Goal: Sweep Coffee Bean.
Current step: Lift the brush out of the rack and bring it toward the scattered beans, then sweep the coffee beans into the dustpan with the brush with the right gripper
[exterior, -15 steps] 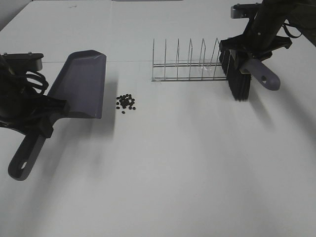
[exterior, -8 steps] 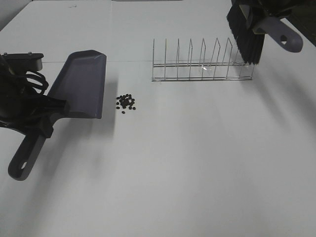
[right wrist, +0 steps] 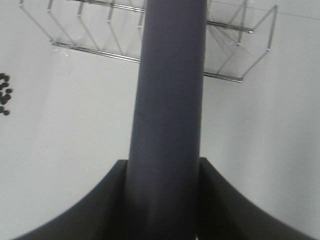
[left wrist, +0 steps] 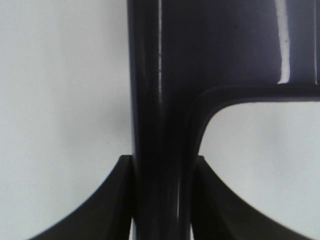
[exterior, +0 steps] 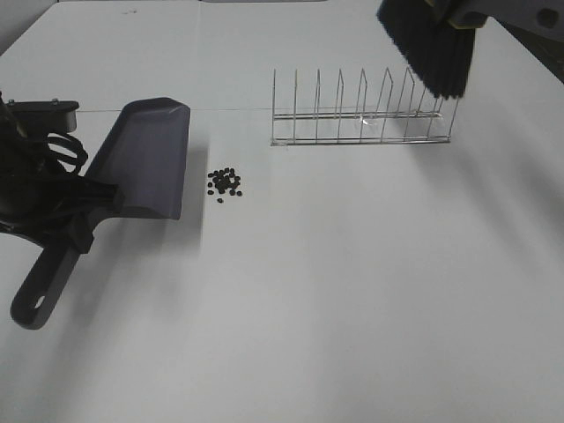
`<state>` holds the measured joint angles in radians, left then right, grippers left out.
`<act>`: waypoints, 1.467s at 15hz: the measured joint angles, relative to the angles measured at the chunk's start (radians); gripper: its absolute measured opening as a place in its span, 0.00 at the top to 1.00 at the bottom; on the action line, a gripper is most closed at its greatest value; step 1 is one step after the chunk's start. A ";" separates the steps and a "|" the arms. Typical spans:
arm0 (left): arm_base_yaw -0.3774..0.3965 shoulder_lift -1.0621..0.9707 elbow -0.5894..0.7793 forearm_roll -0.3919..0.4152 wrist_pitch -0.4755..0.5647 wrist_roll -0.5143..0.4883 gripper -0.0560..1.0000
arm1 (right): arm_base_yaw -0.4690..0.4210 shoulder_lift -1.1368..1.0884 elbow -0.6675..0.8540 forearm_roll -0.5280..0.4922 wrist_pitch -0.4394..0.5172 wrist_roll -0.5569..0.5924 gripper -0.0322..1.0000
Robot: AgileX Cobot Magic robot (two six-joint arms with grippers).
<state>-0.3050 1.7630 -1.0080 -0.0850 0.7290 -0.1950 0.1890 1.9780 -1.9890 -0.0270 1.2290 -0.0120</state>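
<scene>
Our left tool [left wrist: 162, 200] is pinching the handle of the grey-purple plastic dustpan [exterior: 145, 154], with one finger pressed against each side of the handle. The pan spreads out ahead of this tool. Off to the tool's right, just past the pan's long edge, lie the tiny dark oval coffee beans [exterior: 225, 182] in one tight cluster. A narrow strip of the white bench [exterior: 352, 308] separates them from that edge.

Our right tool [right wrist: 162, 200] is clamped on the grey-purple handle of the black-bristled hand brush [exterior: 432, 48]. The bristles hang below it, over the right end of the thin wire rack [exterior: 361, 115]. In the high view the bristle tips overlap the rack's last upright wires, and we cannot tell whether they touch.

The beans are well apart from this tool, to its left, beyond the rack's other end. Open bench runs from the rack's near rail to the front edge.
</scene>
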 joint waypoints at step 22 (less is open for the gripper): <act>-0.069 0.210 -0.012 0.107 -0.025 -0.135 0.70 | 0.506 0.375 0.110 -0.346 -0.151 0.266 0.62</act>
<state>-0.3740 1.9730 -1.0200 0.0220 0.7040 -0.3300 0.6950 2.3530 -1.8790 -0.3730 1.0780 0.2540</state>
